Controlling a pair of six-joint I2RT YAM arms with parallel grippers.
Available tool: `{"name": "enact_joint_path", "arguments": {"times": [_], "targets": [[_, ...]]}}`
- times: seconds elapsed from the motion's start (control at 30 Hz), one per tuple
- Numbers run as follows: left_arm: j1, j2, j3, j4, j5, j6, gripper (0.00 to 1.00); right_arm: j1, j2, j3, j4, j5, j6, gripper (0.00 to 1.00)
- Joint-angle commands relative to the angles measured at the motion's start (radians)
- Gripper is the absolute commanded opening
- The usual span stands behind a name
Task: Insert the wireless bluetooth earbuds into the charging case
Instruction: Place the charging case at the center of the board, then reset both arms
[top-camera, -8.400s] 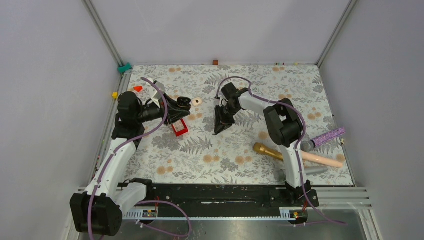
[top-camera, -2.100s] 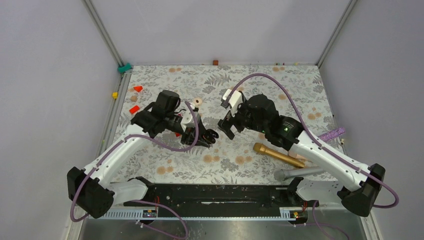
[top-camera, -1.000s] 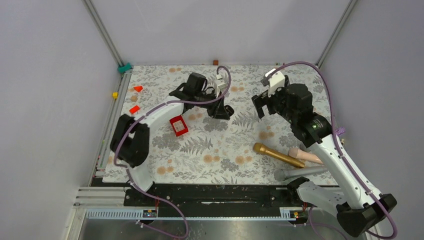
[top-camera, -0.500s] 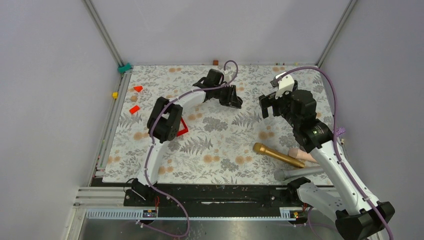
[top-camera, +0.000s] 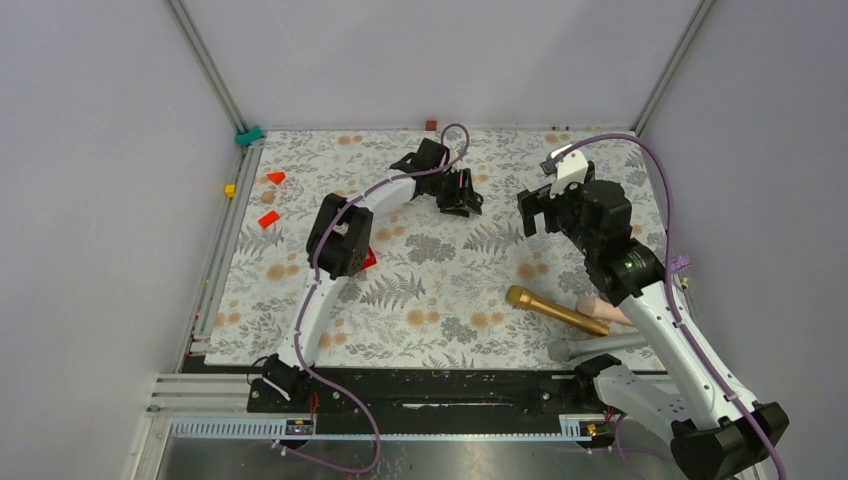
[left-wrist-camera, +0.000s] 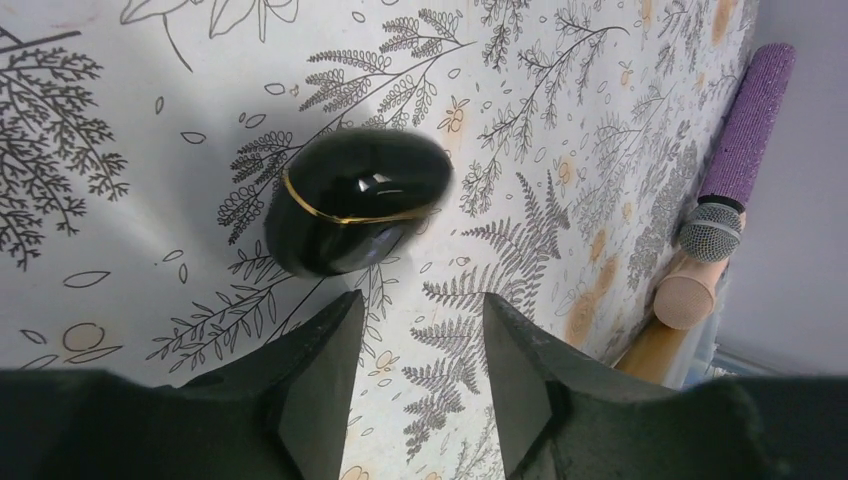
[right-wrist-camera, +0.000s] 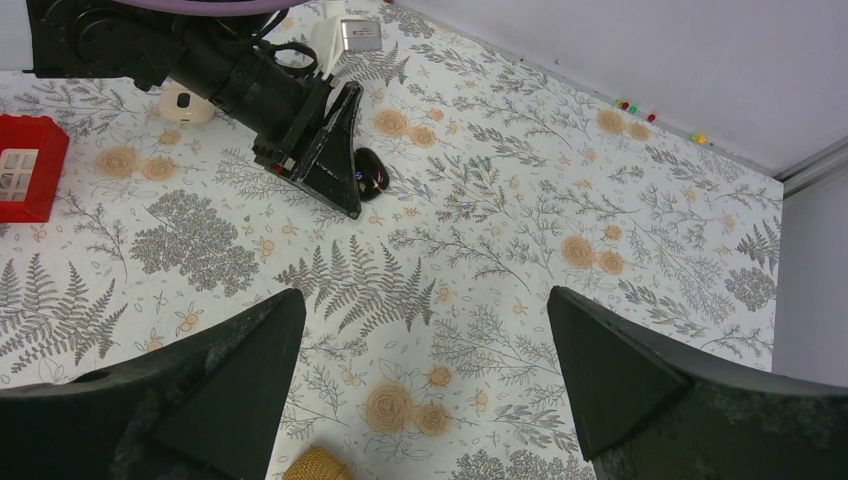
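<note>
Left gripper (left-wrist-camera: 420, 300) jaws parted just short of black charging case on floral worktop (right-wrist-camera: 480, 250), right gripper (right-wrist-camera: 425, 295) jaws spread wide, empty

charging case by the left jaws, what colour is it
Glossy black charging case with a thin gold line, clearest in left wrist view.

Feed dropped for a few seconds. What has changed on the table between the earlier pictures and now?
The left gripper swung from beside the red square box to the far middle, now open just short of a glossy black charging case. The right gripper, open, lifted away rightward. Neither holds anything. The box and gold microphone stayed put.
</note>
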Motion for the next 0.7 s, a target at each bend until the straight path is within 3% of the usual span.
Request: {"name": "enact_joint_path", "arguments": {"times": [0.0, 0.13, 0.23, 0.3, 0.47, 0.67], "targets": [[0.007, 0.022, 0.028, -0.038, -0.050, -0.031, 0.51, -0.003, -0.004, 0.003, 0.050, 0.007, 0.018, 0.99], [0.009, -0.025, -0.028, -0.037, -0.062, -0.033, 0.59, -0.003, -0.005, 0.004, 0.051, 0.013, 0.018, 0.99], [0.011, -0.086, -0.092, -0.037, -0.087, -0.015, 0.75, -0.003, -0.008, 0.006, 0.049, 0.020, 0.017, 0.99], [0.018, -0.140, -0.140, -0.031, -0.095, 0.000, 0.96, -0.003, -0.011, 0.006, 0.049, 0.025, 0.017, 0.99], [0.034, -0.347, -0.308, 0.007, -0.099, 0.081, 0.98, -0.003, -0.029, 0.020, 0.049, 0.094, 0.018, 0.99], [0.077, -0.719, -0.469, -0.048, -0.109, 0.345, 0.99, -0.003, -0.111, 0.040, -0.001, 0.122, -0.022, 0.99]]}}
